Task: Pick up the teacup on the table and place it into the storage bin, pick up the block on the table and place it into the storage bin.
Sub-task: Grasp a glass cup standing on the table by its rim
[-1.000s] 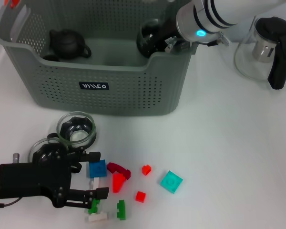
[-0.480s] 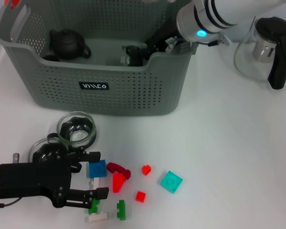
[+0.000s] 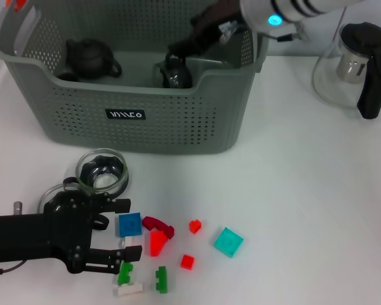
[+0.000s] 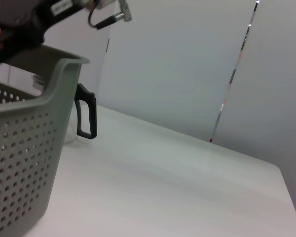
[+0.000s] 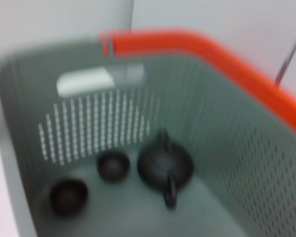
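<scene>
Since the earlier frame the right gripper has risen from inside the storage bin toward its rear rim; its fingers are parted and empty. Dark teacup now lies released on the bin floor by the front wall, right of the black teapot. Left gripper has drawn slightly back above the worktop in front of the bin, jaws open around nothing, blue block on the table below the fingertips. Glass teacup stands just behind that gripper. Glass pitcher stands right of the bin.
</scene>
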Controlling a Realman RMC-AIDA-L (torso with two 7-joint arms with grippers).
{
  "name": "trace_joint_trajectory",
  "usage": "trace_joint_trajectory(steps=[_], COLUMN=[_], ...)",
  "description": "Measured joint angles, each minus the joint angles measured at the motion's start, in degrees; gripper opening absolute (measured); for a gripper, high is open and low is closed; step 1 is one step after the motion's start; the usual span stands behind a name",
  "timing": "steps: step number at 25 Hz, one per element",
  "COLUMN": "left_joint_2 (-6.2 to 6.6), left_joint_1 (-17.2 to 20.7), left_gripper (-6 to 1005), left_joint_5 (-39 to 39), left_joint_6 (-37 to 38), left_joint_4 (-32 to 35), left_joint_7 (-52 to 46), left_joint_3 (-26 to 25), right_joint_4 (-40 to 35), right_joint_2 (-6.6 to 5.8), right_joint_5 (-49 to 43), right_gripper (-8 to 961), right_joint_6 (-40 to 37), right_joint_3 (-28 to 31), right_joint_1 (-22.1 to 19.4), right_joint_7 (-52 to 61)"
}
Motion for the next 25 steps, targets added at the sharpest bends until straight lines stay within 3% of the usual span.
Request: trace_joint_trajectory(steps=[6, 13, 15, 19, 25], left_joint_2=[-0.01, 0.06, 0.06, 0.13, 0.19], left_joint_1=[0.01, 0.02, 0.12, 0.32, 0.36], left_gripper=[932, 933, 933, 933, 933], left_joint_5=[-0.39, -0.47, -0.47, -0.47, 0.41], left_joint_6=[0.48, 1.77, 2.15, 3.01, 3.35], left_joint_4=[0.2, 0.29, 0.3, 0.74, 4.96], left_joint_7=[0.0, 0.45, 0.56, 0.49, -4.18], left_joint_3=[-1.54, -5.49, -6.98, -9.51, -9.63], right_joint_4=[-13.77, -32.63, -35.43, -36.64, -36.69], right_joint_2=[0.02, 0.03, 0.02, -0.25, -0.46], right_joint_5=[10.36, 27.07, 31.53, 39.33, 38.44], right_gripper=[690, 899, 951, 946, 947], right_joint_6=[-5.66, -13.9, -16.43, -23.55, -34.21], right_joint_3=[-2.4, -8.46, -8.99, -7.66, -3.22], right_joint_1=[-8.86, -24.98, -29.04, -35.39, -39.62], right_joint_7=[-2.36, -10.71, -13.88, -20.42, -22.02])
